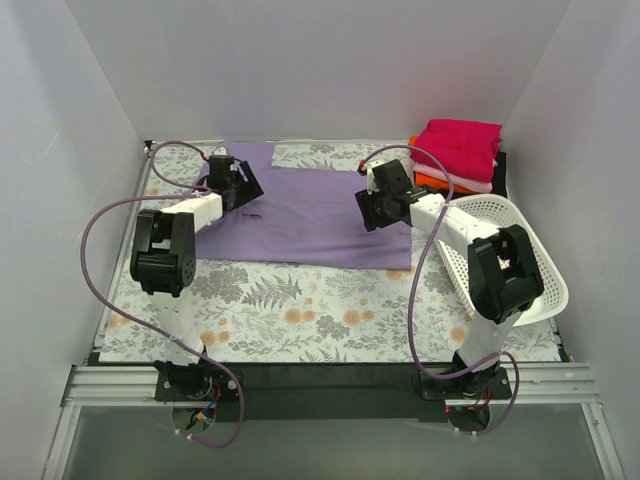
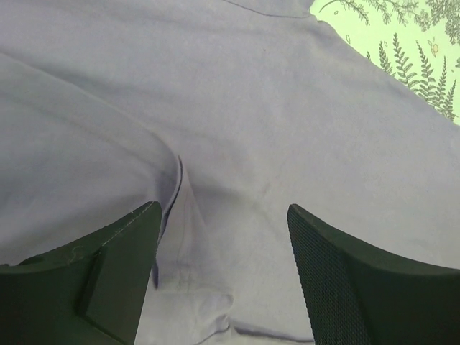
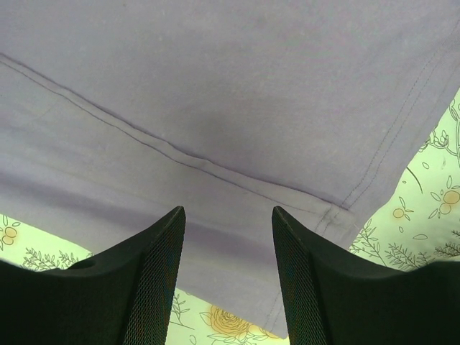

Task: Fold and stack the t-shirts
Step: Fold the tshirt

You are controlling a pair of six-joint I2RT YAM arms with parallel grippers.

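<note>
As top view shows shirt [image 1: 310, 215] flat on table [image 1: 300, 320], long axis left-right, left jaws at left end, right jaws at right end.
Left wrist: jaws wide, empty, over cloth ridge [image 2: 180, 187].
Right wrist: jaws part-open, empty, hem corner [image 3: 338, 212] ahead-right.

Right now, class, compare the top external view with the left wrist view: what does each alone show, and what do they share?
Only the top external view shows the folded stack, the white basket and the right gripper. Only the left wrist view shows up close the raised crease in the cloth by the open left gripper. Both show the lavender shirt on the fern-print table cover.
</note>
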